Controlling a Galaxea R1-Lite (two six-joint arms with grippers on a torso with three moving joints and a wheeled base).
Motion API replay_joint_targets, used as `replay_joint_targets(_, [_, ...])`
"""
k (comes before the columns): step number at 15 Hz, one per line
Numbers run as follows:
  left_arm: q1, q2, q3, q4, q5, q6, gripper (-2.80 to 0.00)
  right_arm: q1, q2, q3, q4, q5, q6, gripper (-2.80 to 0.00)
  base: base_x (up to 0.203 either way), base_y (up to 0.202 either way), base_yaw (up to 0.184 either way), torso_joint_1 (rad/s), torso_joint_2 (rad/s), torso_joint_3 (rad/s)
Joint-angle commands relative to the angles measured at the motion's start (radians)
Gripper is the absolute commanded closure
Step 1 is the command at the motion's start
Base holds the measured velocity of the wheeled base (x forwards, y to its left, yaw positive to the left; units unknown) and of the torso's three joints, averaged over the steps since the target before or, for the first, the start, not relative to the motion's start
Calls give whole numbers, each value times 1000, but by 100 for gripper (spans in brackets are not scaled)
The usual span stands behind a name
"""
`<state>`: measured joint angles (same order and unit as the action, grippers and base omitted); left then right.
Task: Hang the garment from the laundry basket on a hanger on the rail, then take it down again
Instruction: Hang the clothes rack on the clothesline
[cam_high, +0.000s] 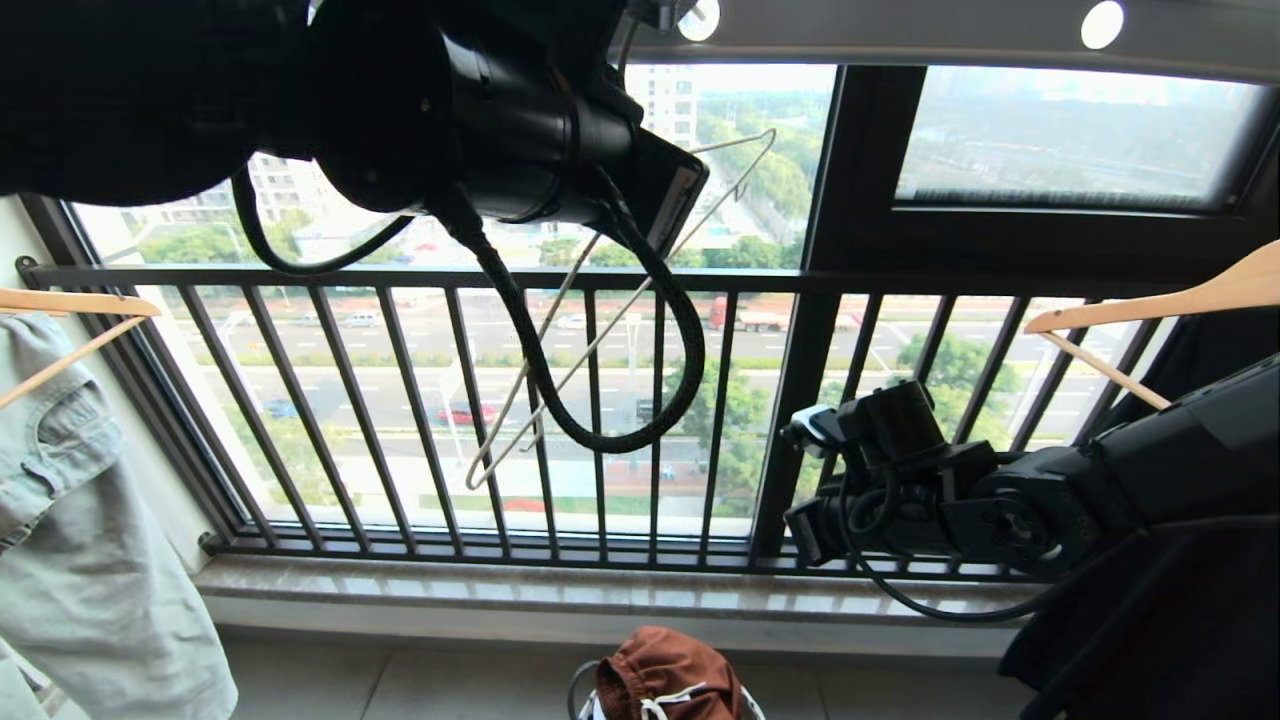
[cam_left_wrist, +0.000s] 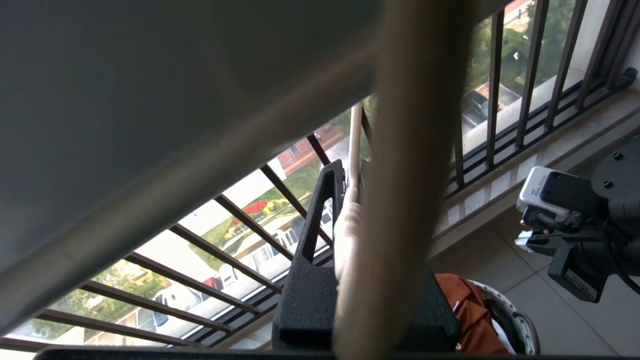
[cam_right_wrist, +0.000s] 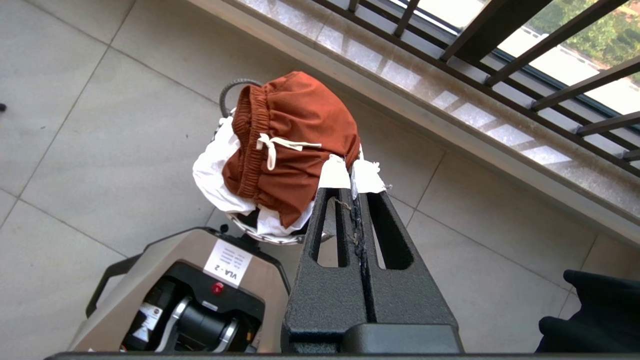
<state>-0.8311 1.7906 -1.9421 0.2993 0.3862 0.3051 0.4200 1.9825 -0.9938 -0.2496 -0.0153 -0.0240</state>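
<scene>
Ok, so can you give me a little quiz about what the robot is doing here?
1. True or false: the brown shorts are hanging on the hanger.
2. What is the left gripper holding? A) the hanger B) the shorts C) nothing
3. Fill in: the shorts are lying on top of the ___ on the floor.

Key: 1 false; 2 A; 3 basket.
</scene>
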Motion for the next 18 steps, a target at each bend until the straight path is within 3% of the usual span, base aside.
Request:
replay_joint_targets(1, [0, 13, -1, -8, 1, 8, 0, 0, 2, 0, -2, 0, -1, 0, 0, 0, 0, 0, 0, 0])
replay_joint_targets(14, [1, 23, 0, -7, -1, 8, 0, 0, 2, 0, -2, 0, -1, 0, 0, 0, 0, 0, 0, 0])
replay_joint_targets(15, [1, 23, 0, -6, -1, 8, -280, 0, 2, 0, -2, 0, -1, 0, 0, 0, 0, 0, 0, 0])
replay_joint_targets(18, [1, 23, 0, -5, -1, 8, -280, 0, 2, 0, 0, 0, -2, 0, 0, 0, 0, 0, 0, 0])
